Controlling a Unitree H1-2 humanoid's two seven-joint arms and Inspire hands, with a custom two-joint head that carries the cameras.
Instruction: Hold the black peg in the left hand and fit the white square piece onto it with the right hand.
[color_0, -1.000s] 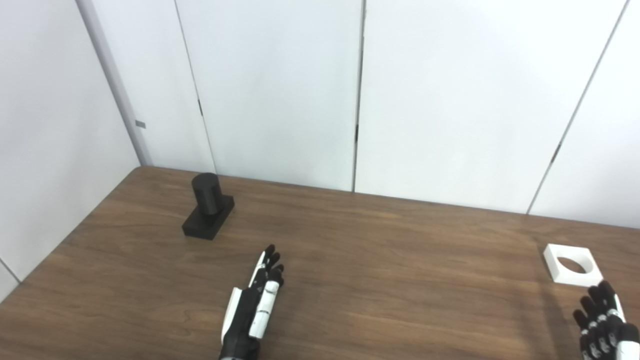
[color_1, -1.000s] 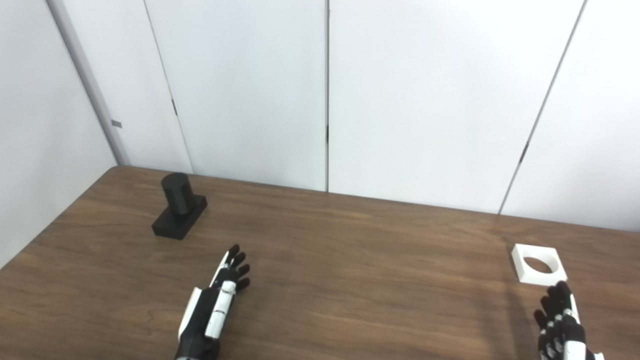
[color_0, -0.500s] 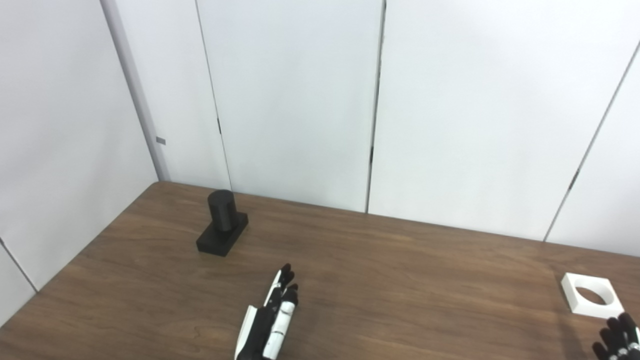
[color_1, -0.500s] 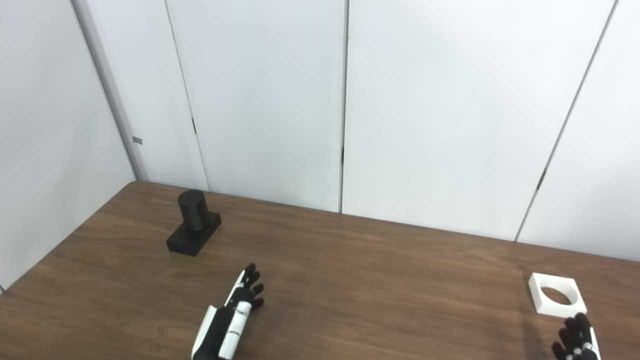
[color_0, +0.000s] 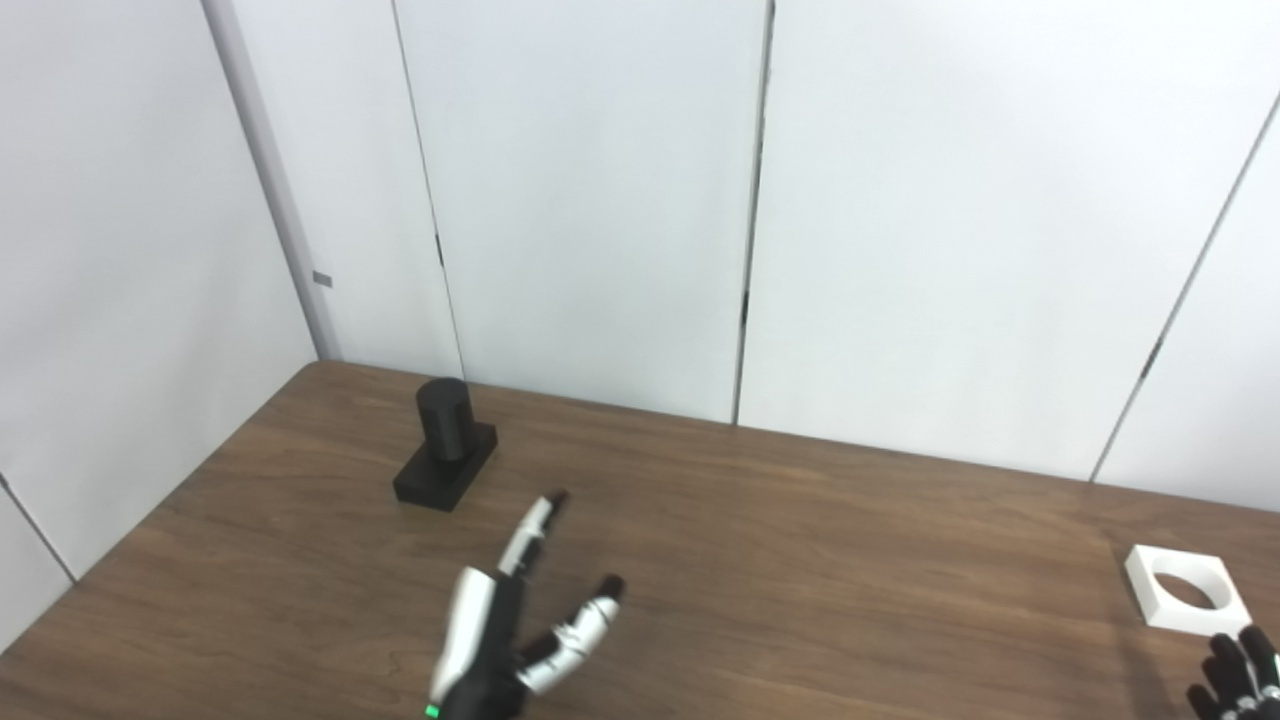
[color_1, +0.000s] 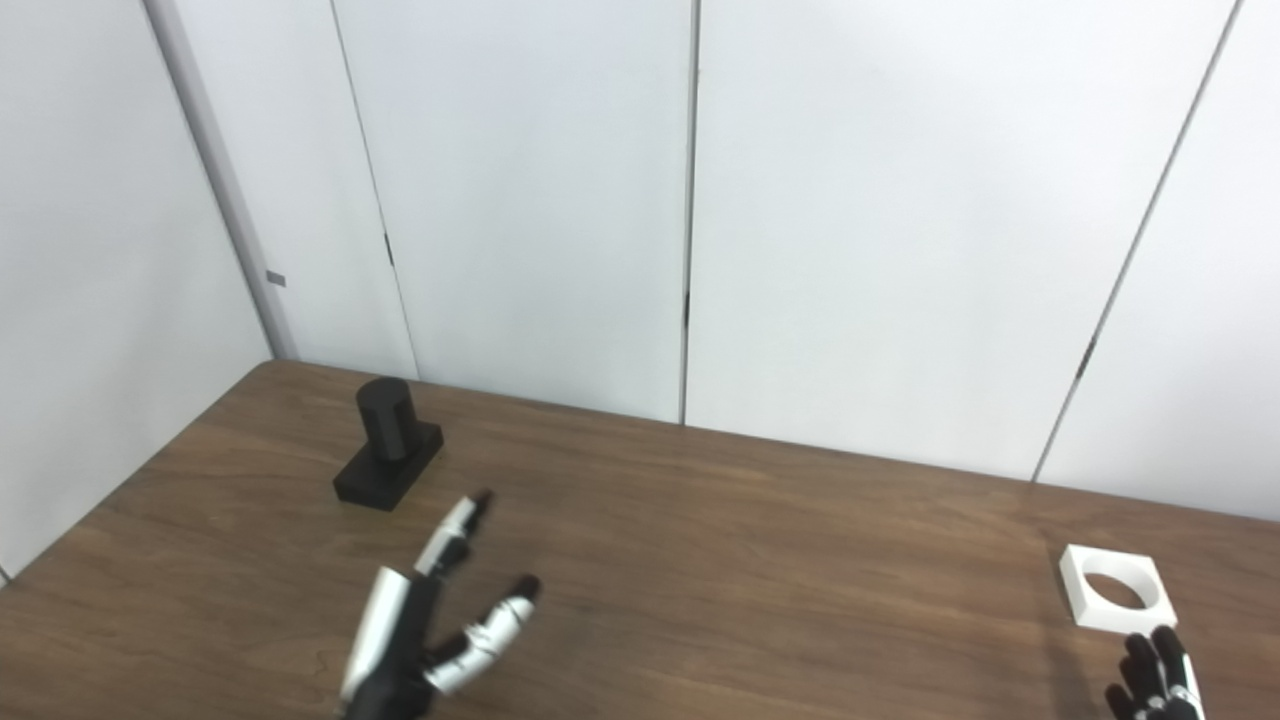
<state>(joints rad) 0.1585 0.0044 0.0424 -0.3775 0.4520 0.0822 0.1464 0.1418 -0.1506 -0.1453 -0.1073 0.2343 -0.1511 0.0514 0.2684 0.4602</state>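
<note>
Near the table's (color_0: 800, 560) far-left corner the black peg (color_0: 445, 418) stands upright on its black rectangular base (color_0: 440, 478), untouched. Short of it, toward the near edge, the left hand (color_0: 505, 630) hovers empty with its fingers (color_0: 535, 520) stretched toward the peg and its thumb (color_0: 585, 622) splayed wide, apart from the base. The step in hand looks like the reach for the peg: the hand would do well to keep that wide opening, come in from the base's near side, and close around the base or the low part of the cylinder so the top remains free for the ring. Far along the table's right edge lies the white square piece (color_1: 1115, 598), flat, its round hole facing up. The right hand (color_1: 1158, 682) sits just short of it at the near-right corner, mostly out of frame, so whether its fingers are apart or together cannot be told. No brand, label or writing is readable anywhere.
</note>
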